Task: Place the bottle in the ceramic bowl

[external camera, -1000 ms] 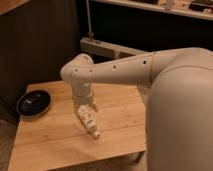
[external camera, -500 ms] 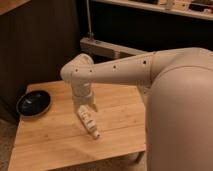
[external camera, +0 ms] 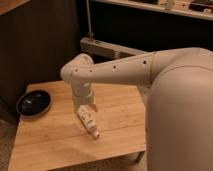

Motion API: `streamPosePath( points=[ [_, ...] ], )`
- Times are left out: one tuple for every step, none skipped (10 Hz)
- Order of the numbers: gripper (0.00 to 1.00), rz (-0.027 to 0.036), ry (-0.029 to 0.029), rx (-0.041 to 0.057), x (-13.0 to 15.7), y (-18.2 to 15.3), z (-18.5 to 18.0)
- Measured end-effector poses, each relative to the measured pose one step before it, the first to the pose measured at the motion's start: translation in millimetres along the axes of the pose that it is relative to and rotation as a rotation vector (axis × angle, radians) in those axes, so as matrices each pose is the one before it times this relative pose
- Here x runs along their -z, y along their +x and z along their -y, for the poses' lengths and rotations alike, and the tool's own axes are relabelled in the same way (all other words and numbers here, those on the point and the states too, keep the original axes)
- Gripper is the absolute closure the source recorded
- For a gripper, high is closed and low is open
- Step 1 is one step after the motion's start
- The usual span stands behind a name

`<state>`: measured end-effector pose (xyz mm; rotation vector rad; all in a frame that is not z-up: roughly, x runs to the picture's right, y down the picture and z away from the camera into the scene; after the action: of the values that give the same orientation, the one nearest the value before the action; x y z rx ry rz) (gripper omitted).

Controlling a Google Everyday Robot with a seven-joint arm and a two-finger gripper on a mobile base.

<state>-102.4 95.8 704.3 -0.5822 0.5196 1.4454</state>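
Camera view: I see one wooden table (external camera: 52, 137) with a pale plank top, set against a dark wall. The cream robot arm (external camera: 117, 72) enters from the right, where the robot's large rounded body (external camera: 182, 120) fills that side of the view. The arm runs leftward over the table to a rounded elbow joint, and from there the wrist drops straight down toward the middle of the tabletop.

1. End effector. The gripper (external camera: 84, 108) sits at the bottom of the wrist, pointing down over the centre of the table. Its underside is well above the bottle. The gripper is partly open, not closed on the bottle.

2. Task item. The bottle (external camera: 88, 122) is directly below the gripper. It is tilted, with its whitish body and reddish-brown marks uppermost and its narrow white tip pointing down and toward the near right. The tip is at or very near the table surface; I cannot tell whether it touches.

3. Target. The ceramic bowl (external camera: 33, 103) stands at the far left edge of the table, dark and glossy. It is well apart from the bottle and the gripper, with bare tabletop between them.

4. Background. A pale horizontal rail (external camera: 107, 48) runs behind the arm.
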Motion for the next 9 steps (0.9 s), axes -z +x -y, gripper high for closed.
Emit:
streamPosePath(
  points=[
    [0.35,-0.00003,0.00003,0.00007,-0.01,0.02,-0.01],
    [0.35,0.00058,0.00013,-0.00006,0.20,-0.12,0.09],
    [0.35,0.00320,0.00041,0.00042,1.00,-0.66,0.26],
    [0.35,0.00341,0.00112,0.00199,0.50,-0.96,0.49],
    [0.35,0.00203,0.00115,0.00188,0.23,-0.53,0.44],
    [0.35,0.00127,-0.00014,0.00091,0.55,-0.15,-0.05],
    [0.35,0.00110,0.00088,0.00017,-0.06,-0.38,0.38],
    [0.35,0.00020,-0.00026,0.00041,0.11,0.03,-0.24],
    [0.35,0.00015,0.00023,-0.00028,0.00,-0.09,0.22]
  ],
)
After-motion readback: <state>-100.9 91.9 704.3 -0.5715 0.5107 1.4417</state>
